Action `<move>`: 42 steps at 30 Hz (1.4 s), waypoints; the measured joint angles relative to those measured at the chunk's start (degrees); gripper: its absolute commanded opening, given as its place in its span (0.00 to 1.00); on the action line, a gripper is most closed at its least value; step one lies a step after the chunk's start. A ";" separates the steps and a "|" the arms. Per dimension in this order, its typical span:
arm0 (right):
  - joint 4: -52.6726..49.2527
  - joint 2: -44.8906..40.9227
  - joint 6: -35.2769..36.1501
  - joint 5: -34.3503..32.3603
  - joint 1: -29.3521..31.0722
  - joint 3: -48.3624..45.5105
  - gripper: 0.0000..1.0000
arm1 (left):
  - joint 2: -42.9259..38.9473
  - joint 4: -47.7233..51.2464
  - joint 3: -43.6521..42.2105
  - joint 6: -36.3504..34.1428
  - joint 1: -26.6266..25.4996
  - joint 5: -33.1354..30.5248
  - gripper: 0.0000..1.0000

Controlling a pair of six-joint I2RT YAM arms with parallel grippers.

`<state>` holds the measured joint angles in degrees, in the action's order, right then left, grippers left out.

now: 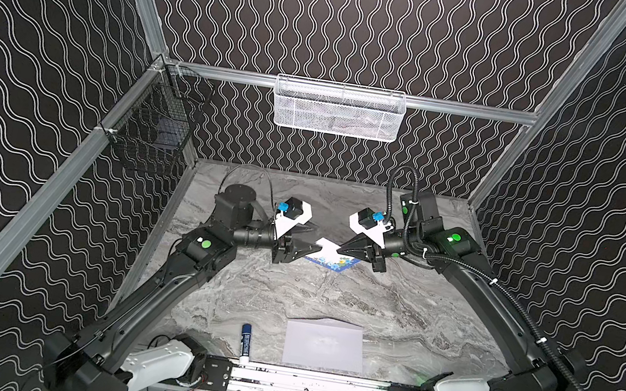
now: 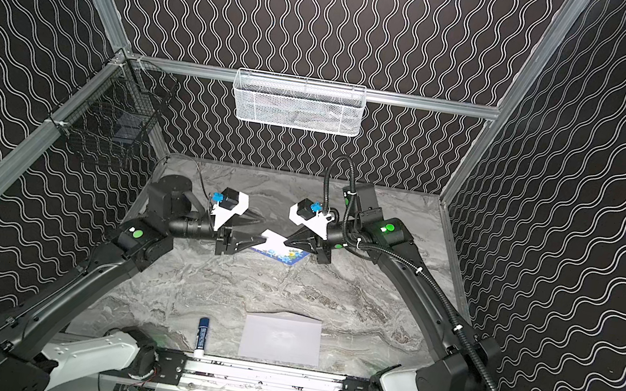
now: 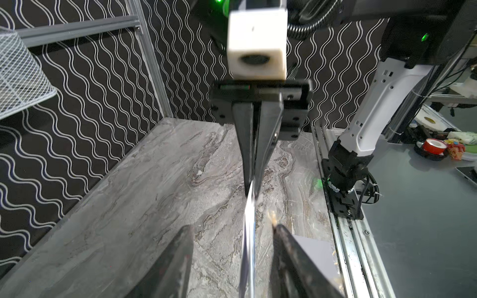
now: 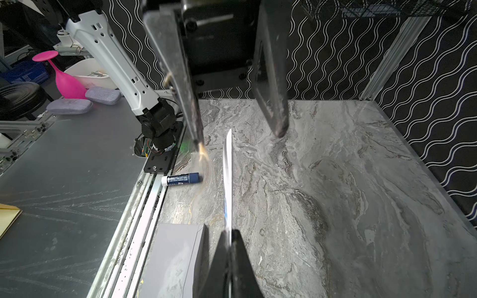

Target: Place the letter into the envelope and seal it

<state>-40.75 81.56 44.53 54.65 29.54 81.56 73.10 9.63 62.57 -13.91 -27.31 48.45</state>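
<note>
Letter (image 4: pixel 227 180) hangs pinched in right hand (image 4: pixel 229 232), left hand (image 4: pixel 239 139) spread around it.

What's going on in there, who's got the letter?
The right gripper is shut on the letter, holding it over the table. The left gripper is at the sheet's other end, fingers open either side, not gripping. The envelope lies flat at the near edge, a glue stick beside it; the letter is not in yet.

Glue stick (image 1: pixel 245 343): lying on surface (image 1: pixel 288 293), near front rail (image 1: pixel 316 384).
White basket (image 1: pixel 339 109): hanging on back rail (image 1: pixel 463 109).
Black basket (image 1: pixel 153 126): hanging on left rail (image 1: pixel 52 183).
Pink glass (image 4: pixel 64 77): tipped, off surface.
</note>
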 measured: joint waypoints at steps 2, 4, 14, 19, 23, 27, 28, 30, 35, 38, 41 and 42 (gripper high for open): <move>0.00 0.09 -0.35 0.04 0.04 0.02 0.00 | 1.75 -0.09 1.75 -0.13 -0.76 0.50 0.38; 0.11 0.09 -0.55 0.04 0.04 0.02 0.00 | 2.86 0.11 2.64 -0.50 -1.49 0.94 0.31; 1.29 -0.04 -1.44 -0.04 0.09 0.02 0.00 | 3.58 2.01 3.06 -2.73 -2.08 1.68 0.00; 1.33 0.09 -1.68 -0.24 0.09 0.04 0.10 | 3.02 2.25 2.51 -2.95 -2.12 1.62 0.00; 2.14 0.09 -2.05 -0.20 0.20 -0.33 0.35 | 2.16 2.56 1.95 -2.95 -2.12 0.79 0.00; 2.27 -0.13 -2.03 -0.87 -0.13 -1.64 0.34 | 1.27 3.06 1.40 -2.93 -2.12 -0.31 0.00; 2.23 -0.35 -2.03 -1.03 -0.35 -2.14 0.28 | 1.07 2.97 1.18 -2.93 -2.12 -0.31 0.00; 2.19 -0.59 -1.99 -1.31 -0.83 -2.95 0.13 | 0.87 3.02 0.94 -2.93 -2.12 -0.72 0.00; 1.70 -0.70 -1.62 -1.62 -1.55 -3.54 0.00 | 0.87 3.28 0.79 -2.95 -2.16 -1.53 0.00; 1.68 -1.09 -1.64 -1.77 -1.84 -4.04 0.05 | 0.85 3.30 0.72 -2.97 -2.16 -1.75 0.00; 1.64 -1.84 -1.79 -2.23 -1.86 -4.92 0.25 | 0.83 3.34 0.46 -2.97 -2.16 -1.81 0.00; 1.64 -2.08 -1.84 -2.56 -2.08 -5.14 0.27 | 0.83 3.34 0.46 -2.97 -2.16 -1.95 0.00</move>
<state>-39.11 79.48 42.70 52.10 27.46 76.42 73.93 12.97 63.02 -16.88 -29.47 46.50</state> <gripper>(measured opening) 0.221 0.052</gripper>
